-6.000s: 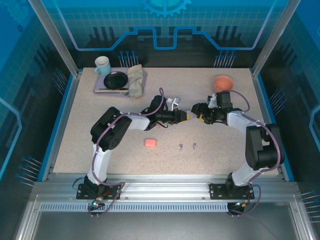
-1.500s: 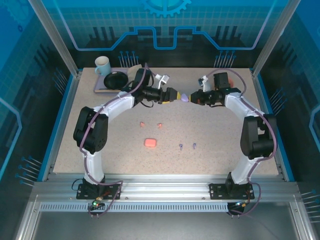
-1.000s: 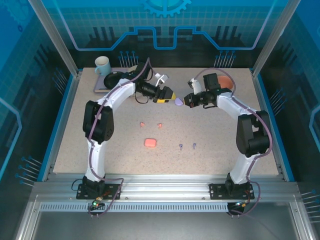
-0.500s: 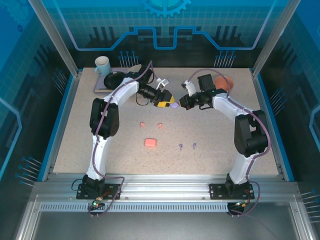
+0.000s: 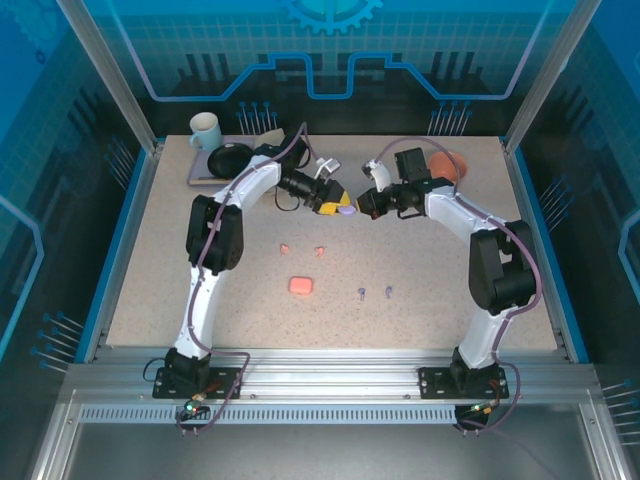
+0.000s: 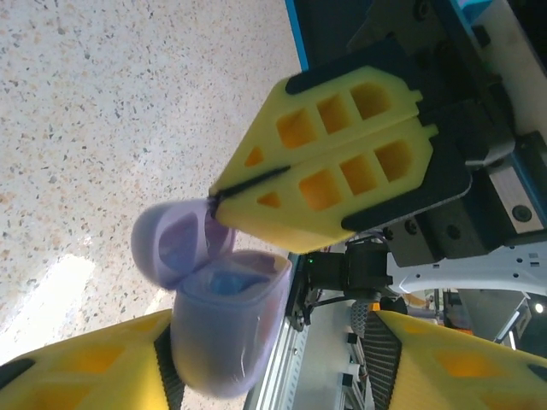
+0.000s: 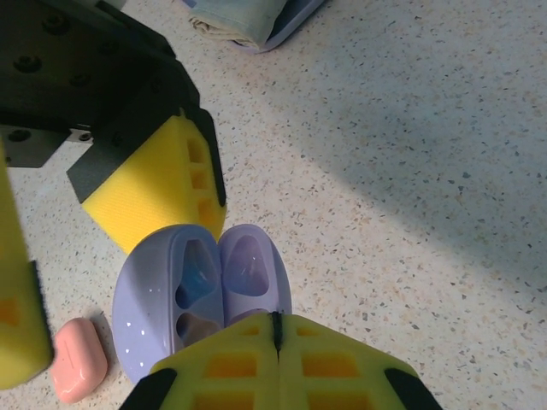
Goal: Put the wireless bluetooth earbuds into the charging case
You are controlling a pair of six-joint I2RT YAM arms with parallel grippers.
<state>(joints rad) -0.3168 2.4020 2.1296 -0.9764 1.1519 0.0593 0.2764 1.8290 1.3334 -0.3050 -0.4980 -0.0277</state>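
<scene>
An open lilac charging case (image 5: 346,211) hangs between my two grippers at the table's back middle. My right gripper (image 7: 275,323) is shut on the edge of its lid (image 7: 252,265); both sockets in the body (image 7: 158,290) are bare. My left gripper (image 6: 265,342) stands open around the body (image 6: 226,329), which rests against one finger (image 6: 85,367) and is clear of the other. Two lilac earbuds (image 5: 361,292) lie on the table at front centre. Left of them and a little farther back lie two pink earbuds (image 5: 285,248).
A shut pink case (image 5: 300,285) lies near the pink earbuds. At the back left a tray (image 5: 205,178) carries a black bowl (image 5: 232,160) and a folded cloth (image 5: 270,152), with a mug (image 5: 204,129) beside it. An orange bowl (image 5: 452,163) sits back right.
My left gripper's jaws have widened around the lilac case body. Both grippers and the case rose a little and moved toward the table's back.
</scene>
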